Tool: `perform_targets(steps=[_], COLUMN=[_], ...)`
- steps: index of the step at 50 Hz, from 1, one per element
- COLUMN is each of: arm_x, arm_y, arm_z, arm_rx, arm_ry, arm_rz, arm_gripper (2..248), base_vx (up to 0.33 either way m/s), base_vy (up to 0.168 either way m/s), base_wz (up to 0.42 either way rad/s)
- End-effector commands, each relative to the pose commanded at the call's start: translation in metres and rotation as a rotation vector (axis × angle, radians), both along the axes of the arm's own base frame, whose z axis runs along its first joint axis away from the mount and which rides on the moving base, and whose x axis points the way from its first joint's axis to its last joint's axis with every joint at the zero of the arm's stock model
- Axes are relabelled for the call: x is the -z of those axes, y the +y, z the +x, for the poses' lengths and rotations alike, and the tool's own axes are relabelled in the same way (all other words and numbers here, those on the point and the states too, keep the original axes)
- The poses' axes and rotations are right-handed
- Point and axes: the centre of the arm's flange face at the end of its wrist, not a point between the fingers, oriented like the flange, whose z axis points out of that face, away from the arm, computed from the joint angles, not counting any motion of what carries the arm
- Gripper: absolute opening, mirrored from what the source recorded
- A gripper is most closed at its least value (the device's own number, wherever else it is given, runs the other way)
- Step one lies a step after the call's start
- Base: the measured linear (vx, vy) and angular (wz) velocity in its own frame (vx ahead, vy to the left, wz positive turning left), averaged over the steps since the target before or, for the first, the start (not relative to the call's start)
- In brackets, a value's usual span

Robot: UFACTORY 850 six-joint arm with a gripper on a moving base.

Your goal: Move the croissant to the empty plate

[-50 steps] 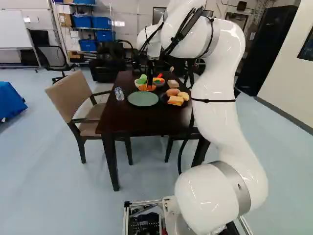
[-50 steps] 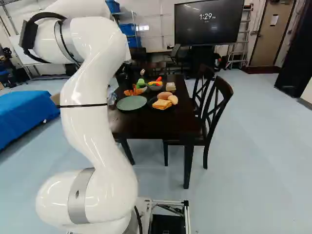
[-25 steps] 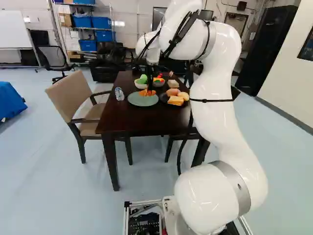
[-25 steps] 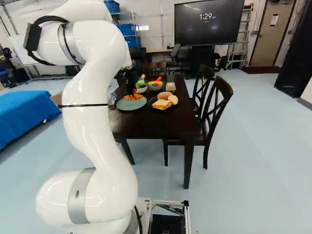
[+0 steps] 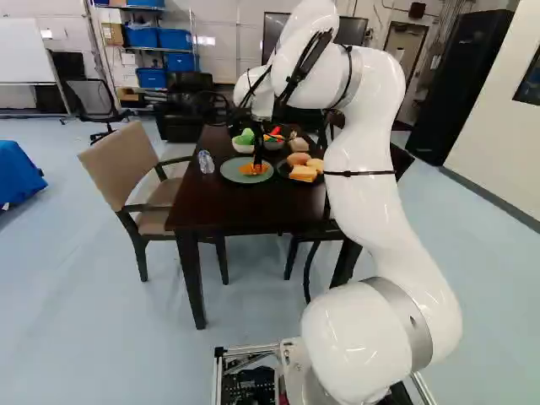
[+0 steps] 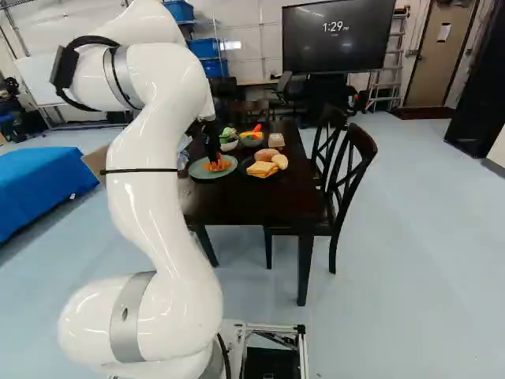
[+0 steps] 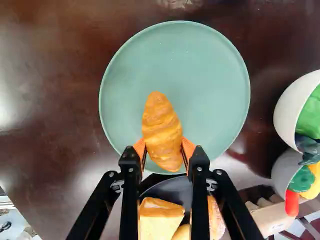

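"Right at the foot of both base views you've got my arm [image 5: 363, 194], then it reaches out over the dark table [image 5: 211, 207]. How far along is this, you reckon?"

"Most of the way, imo. The gripper [image 7: 163, 150] has the croissant [image 7: 159, 122] pinched between its orange pads [image 7: 188, 148], one on each flank. It's over the green plate [image 7: 210, 75], nearer the rim than the middle."

"So picking and carrying are sorted. Is it down?"

"Can't swear to it. Looks low, but I can't tell if its underside touches. Pretty sure that's the target though, cos the dark plate [image 7: 172, 190] just beside it has bread [image 7: 157, 220] on it."

"What's left then?"

"Close any gap, spread the fingers, lift away. I'd go gently, it's a rounded thing and might roll if dropped. Maybe nudge it further in first, if you're picky."

"And the stuff at the back?"

"White bowl [image 7: 287, 110] and grey bowl [image 7: 281, 172], both with food in, not part of this job. Past them it's just room, with a big screen [image 6: 339, 47] lol."
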Motion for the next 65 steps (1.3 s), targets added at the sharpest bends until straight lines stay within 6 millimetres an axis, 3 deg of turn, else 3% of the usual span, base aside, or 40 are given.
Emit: perform_targets(steps=[15, 16, 20, 21, 26, 27, 31, 32, 36, 37, 56, 65], arm_x=[0.0000, 0.0000, 0.0000, 0.0000, 0.0000, 0.0000, 0.0000, 0.0000, 0.0000, 0.0000, -0.0003, -0.0097], arm_y=[0.0000, 0.0000, 0.0000, 0.0000, 0.0000, 0.0000, 0.0000, 0.0000, 0.0000, 0.0000, 0.0000, -0.0005], arm_z=[0.0000, 0.0000, 0.0000, 0.0000, 0.0000, 0.0000, 0.0000, 0.0000, 0.0000, 0.0000, -0.0001, -0.0027], arm_rx=[0.000, 0.000, 0.000, 0.000, 0.000, 0.000, 0.000, 0.000, 0.000, 0.000, 0.000, 0.000], arm_ry=[0.000, 0.000, 0.000, 0.000, 0.000, 0.000, 0.000, 0.000, 0.000, 0.000, 0.000, -0.012], arm_rz=[0.000, 0.000, 0.000, 0.000, 0.000, 0.000, 0.000, 0.000, 0.000, 0.000, 0.000, 0.002], arm_gripper=[108, 125, 125, 156, 156, 189, 189, 224, 224, 247, 247, 247], base_vx=[0.000, 0.000, 0.000, 0.000, 0.000, 0.000, 0.000, 0.000, 0.000, 0.000, 0.000, 0.000], base_vy=[0.000, 0.000, 0.000, 0.000, 0.000, 0.000, 0.000, 0.000, 0.000, 0.000, 0.000, 0.000], base_wz=[0.000, 0.000, 0.000, 0.000, 0.000, 0.000, 0.000, 0.000, 0.000, 0.000, 0.000, 0.000])
